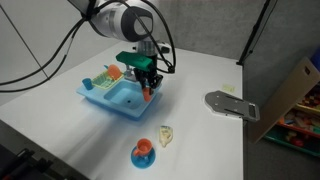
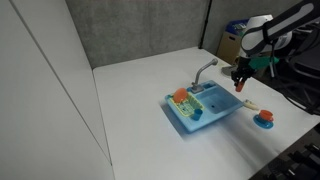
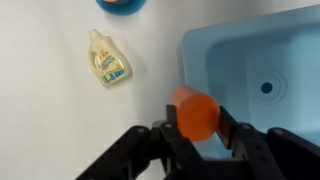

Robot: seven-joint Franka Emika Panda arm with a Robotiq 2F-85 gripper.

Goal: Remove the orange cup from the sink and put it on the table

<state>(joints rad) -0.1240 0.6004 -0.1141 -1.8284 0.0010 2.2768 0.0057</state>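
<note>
Right at the wrist, your gripper [image 3: 196, 124] has its jaws closed partway onto the orange cup [image 3: 195, 110]. One finger presses each side of its wall, so the cup sits squarely between them with its body poking out past the fingertips. That pinch across the wall is what lets you carry it without tipping.

Just beyond, in the wrist view, the cup hangs over the left rim of the blue sink [image 3: 250, 60], part over the basin and part over the white table [image 3: 40, 100]. In both exterior views it looks raised out of the basin, though those small pictures leave me unsure how much clearance the rim gets. My judgement is that you are in the carry-out step, with the set-down not yet done.

Farther out on the table a toy detergent bottle [image 3: 108, 58] lies flat. Past it is a blue dish [image 3: 122, 4] with something orange on it. Both are well apart from the sink. They take up ground left of the basin, so choose bare table beside them. Farthest, in an exterior view, the faucet [image 2: 205, 70] stands at the sink's far side, away from your likely path.
</note>
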